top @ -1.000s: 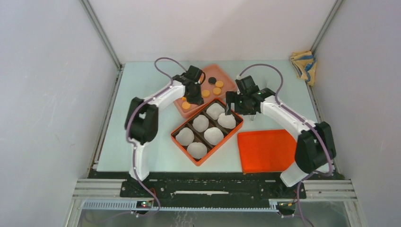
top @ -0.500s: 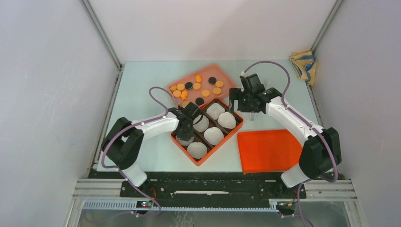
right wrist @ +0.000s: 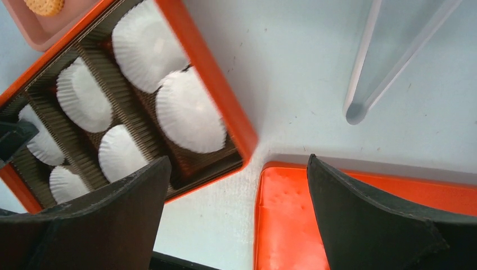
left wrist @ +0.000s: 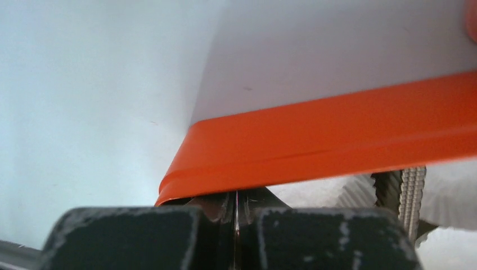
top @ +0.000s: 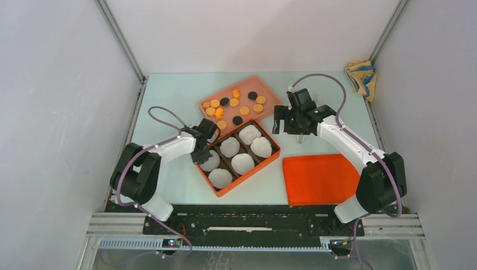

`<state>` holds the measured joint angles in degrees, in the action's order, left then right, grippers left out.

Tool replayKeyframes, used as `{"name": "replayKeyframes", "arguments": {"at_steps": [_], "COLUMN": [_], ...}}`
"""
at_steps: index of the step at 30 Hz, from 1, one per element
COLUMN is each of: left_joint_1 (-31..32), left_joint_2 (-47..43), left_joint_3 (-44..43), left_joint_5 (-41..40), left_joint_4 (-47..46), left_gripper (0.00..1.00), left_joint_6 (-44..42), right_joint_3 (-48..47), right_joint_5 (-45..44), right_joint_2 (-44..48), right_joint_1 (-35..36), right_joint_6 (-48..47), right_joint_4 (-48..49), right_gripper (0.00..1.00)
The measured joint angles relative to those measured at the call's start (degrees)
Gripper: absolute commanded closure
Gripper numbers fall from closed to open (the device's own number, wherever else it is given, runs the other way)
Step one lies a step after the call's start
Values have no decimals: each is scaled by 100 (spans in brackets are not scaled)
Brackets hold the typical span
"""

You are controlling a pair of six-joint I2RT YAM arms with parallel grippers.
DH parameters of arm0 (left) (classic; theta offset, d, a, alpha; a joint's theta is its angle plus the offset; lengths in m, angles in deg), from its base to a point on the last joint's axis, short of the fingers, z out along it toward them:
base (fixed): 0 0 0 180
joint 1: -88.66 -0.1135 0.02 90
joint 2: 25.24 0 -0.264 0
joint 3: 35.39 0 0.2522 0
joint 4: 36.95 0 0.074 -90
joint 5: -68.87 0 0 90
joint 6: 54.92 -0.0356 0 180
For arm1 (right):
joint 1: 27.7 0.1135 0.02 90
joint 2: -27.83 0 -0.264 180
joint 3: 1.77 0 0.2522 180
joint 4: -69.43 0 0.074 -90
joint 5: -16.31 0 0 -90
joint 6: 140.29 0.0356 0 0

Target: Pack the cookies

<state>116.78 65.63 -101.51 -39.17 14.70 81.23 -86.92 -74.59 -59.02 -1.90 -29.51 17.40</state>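
Left arm takes hold of the packing box: the left gripper (top: 200,155) is clamped shut on the far-left wall of the orange box (top: 251,174). In its wrist view the fingers meet with the orange rim at their tips, though the close angle leaves the depth of the bite hard to judge. Such a grip on the wall suits steadying or sliding the box, not picking up anything small.

Inside the box sit six white paper cups (top: 243,163), two to a compartment and all apparently empty – no packing has begun, to judge by this.

The cookies (top: 234,102) lie loose on the pink tray (top: 256,83) just behind the box, its near edge almost touching the box's far corner. They are mostly orange discs, with a few black ones and two orange stars. That leaves only a short carry from tray to cups.

To the right, the right gripper (right wrist: 237,163) hangs with its jaws spread wide and nothing between them, above the box's right corner and the bare table. Clear tongs (right wrist: 355,112) lie on the table beside it – probably the tool meant for lifting the cookies. The orange lid (top: 318,179) waits flat at the near right, and a yellow cloth (top: 360,76) lies in the far right corner.
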Motion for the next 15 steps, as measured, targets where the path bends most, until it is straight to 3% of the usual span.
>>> {"name": "replayKeyframes", "arguments": {"at_steps": [6,11,13,15], "left_joint_1": [-540,-549,-505,-396], "left_joint_2": [-76,-50,-59,-160], "left_joint_3": [142,55,-17,-63], "left_joint_5": [-129,-98,-83,-85], "left_joint_4": [-35,-33,-46,-116], "left_gripper": [99,98,90,75], "left_joint_6": [-72,-267,-361,-466], "right_joint_3": [0,-256,-437,-627], "right_joint_5": [26,-208,-365,-518], "right_joint_2": [-114,-918,-1340,-1735], "right_joint_1": [-264,-787,-957,-1110], "right_joint_6": [55,236,297,348], "right_joint_4": [107,24,-26,-103], "right_gripper": [0,0,0,0]}}
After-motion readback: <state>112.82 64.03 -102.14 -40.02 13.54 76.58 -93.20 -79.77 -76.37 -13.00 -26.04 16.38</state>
